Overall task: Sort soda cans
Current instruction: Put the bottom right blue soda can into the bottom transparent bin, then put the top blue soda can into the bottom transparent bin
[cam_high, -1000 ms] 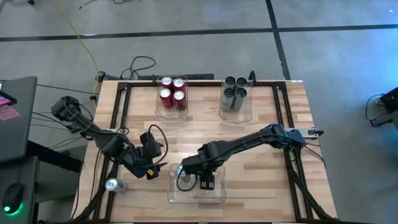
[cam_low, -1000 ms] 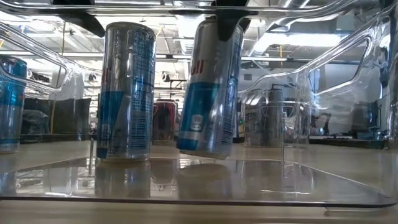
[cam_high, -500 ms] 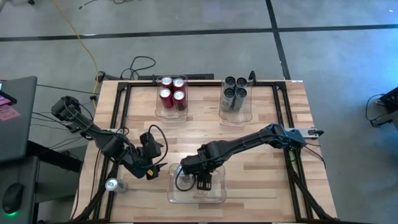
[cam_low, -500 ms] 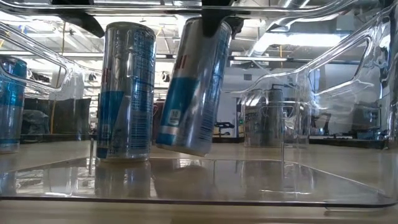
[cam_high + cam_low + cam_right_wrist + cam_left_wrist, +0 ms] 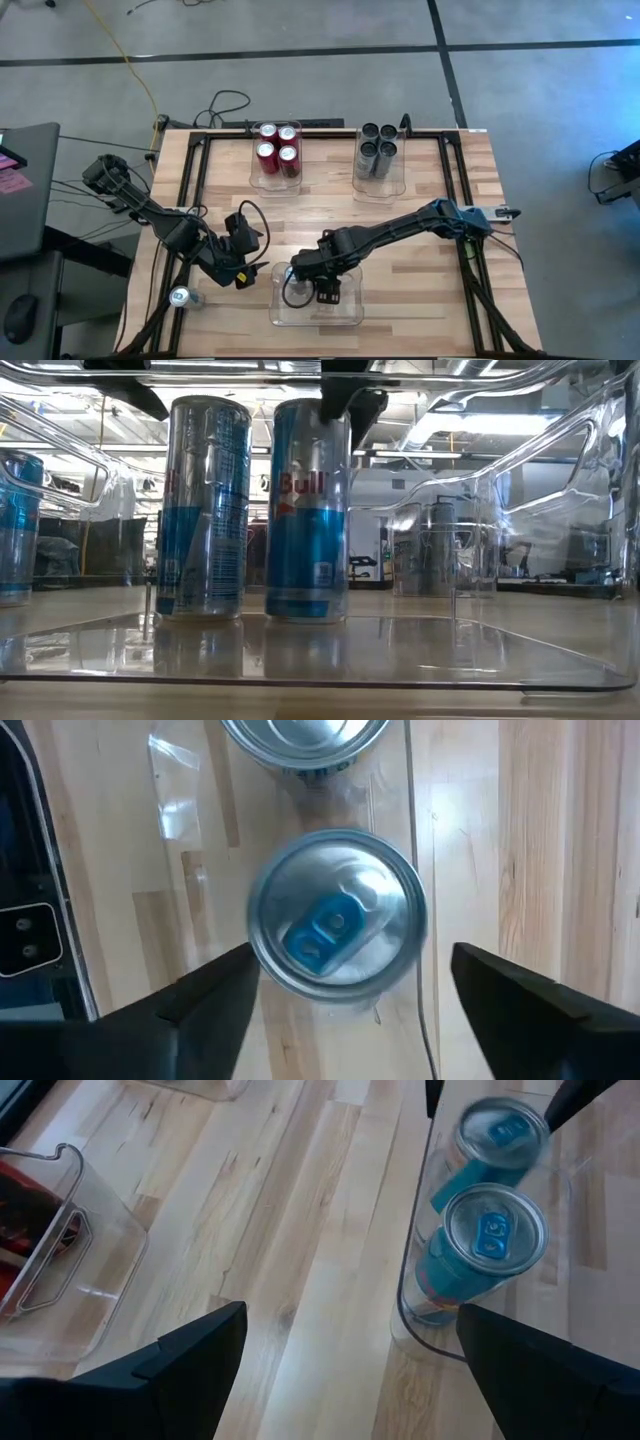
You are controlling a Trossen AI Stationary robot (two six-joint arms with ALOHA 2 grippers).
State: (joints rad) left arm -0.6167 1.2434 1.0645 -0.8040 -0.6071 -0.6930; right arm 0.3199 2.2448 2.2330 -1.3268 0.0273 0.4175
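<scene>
Two silver-and-blue soda cans stand upright on the floor of the clear near bin (image 5: 340,312): one (image 5: 205,510) to the left of the other (image 5: 308,510). My right gripper (image 5: 352,956) hangs open over the second can (image 5: 335,925), a finger on either side of its top with a gap showing at each. My left gripper (image 5: 350,1380) hovers open and empty above the table, left of that bin. A third silver-and-blue can (image 5: 182,296) stands on the table near the left edge. Red cans (image 5: 277,148) and dark grey cans (image 5: 377,146) stand in the two far bins.
The near bin's clear walls (image 5: 560,470) rise around the two cans. A black frame (image 5: 190,180) runs along the table's edges, and cables (image 5: 230,105) lie at the far left. Bare wood (image 5: 400,260) lies between the near bin and the far bins.
The can under my right gripper hung tilted above the bin floor, its bottom swinging toward the other can. It now stands upright on the floor beside that can, let go by the gripper. The right arm has stayed in place over it.
</scene>
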